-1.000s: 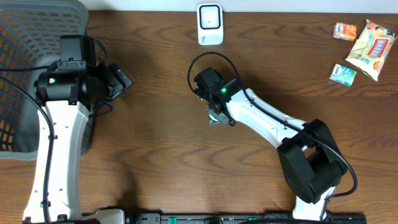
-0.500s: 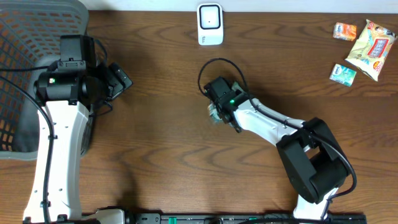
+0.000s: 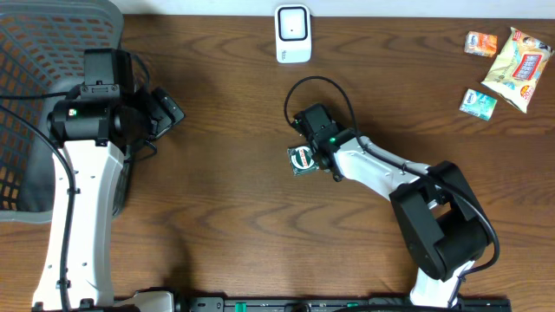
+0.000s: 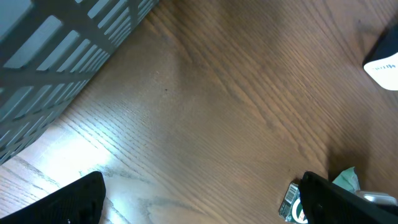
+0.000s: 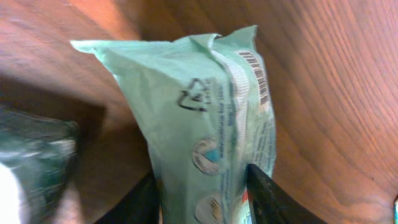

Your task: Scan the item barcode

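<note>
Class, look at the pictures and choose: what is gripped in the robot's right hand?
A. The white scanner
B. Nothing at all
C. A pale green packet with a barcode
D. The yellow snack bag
C: in the right wrist view the pale green packet, with its barcode showing near the top edge, sits clamped between the fingers of the right hand.

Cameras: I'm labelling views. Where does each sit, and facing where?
Overhead: above the table, facing down; left arm and right arm show.
Left wrist: on the left arm, looking obliquely across the wood; its fingers show below.
Right wrist: on the right arm, close on the green packet between its fingers.
Shared: all three show that packet.
</note>
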`<state>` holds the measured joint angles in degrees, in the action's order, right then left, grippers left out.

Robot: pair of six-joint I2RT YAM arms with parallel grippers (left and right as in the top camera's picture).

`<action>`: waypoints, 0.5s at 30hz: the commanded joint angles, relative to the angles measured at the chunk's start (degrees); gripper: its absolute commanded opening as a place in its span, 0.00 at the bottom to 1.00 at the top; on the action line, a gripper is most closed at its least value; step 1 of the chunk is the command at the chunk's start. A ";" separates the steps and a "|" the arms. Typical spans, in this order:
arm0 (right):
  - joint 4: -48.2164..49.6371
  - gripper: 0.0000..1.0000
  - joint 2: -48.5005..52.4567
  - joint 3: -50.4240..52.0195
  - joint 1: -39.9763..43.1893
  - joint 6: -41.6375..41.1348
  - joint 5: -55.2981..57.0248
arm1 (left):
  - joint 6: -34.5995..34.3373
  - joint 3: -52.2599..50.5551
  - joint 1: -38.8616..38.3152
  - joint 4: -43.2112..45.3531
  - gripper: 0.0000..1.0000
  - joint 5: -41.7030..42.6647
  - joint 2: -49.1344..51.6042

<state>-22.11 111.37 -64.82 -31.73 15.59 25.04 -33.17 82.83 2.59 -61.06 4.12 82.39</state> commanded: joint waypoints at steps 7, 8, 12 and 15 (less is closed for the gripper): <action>1.27 0.14 0.26 3.89 4.07 -0.39 -8.07 | -0.07 -0.07 0.28 0.00 0.98 -0.74 0.04; 0.87 0.09 0.07 3.72 4.37 -0.87 -10.78 | -0.07 -0.07 0.28 0.00 0.98 -0.74 0.02; -1.42 0.01 -1.16 1.27 5.51 -5.68 -20.37 | -0.07 -0.07 0.28 0.02 0.98 -0.74 0.02; -3.91 0.01 -2.82 -2.14 7.19 -7.08 -31.71 | -0.07 -0.07 0.28 0.02 0.97 -0.72 0.04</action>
<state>-23.53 109.34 -64.58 -25.87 12.51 13.34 -33.17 82.83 2.59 -61.06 4.12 82.39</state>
